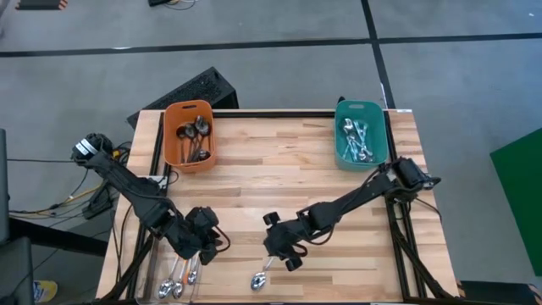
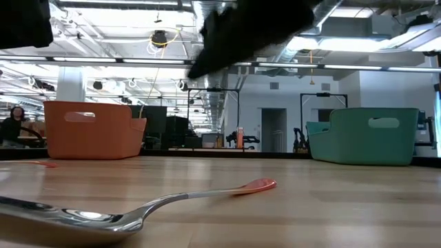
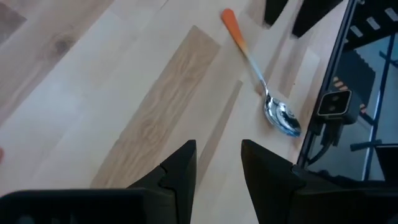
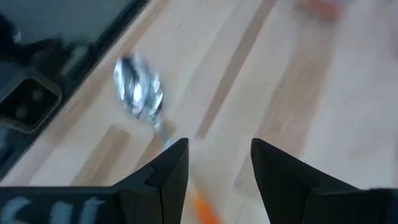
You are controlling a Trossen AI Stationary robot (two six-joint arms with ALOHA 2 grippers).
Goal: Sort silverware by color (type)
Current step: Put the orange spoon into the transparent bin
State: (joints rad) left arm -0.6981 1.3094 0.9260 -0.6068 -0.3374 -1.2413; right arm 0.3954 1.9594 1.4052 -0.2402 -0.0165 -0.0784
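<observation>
Closest to the low camera lies an orange-handled spoon with a shiny metal bowl, bowl toward the table's front edge, handle slanting back toward the teal plastic bin. Only the overhead view shows three more spoons left of it and the orange plastic bin holding dark spoons. Right gripper hovers over the handle, fingers spread, empty. Left gripper, jaws apart, holds nothing. Pale wooden butcher-block tabletop; a grey floor with black lines surrounds it.
</observation>
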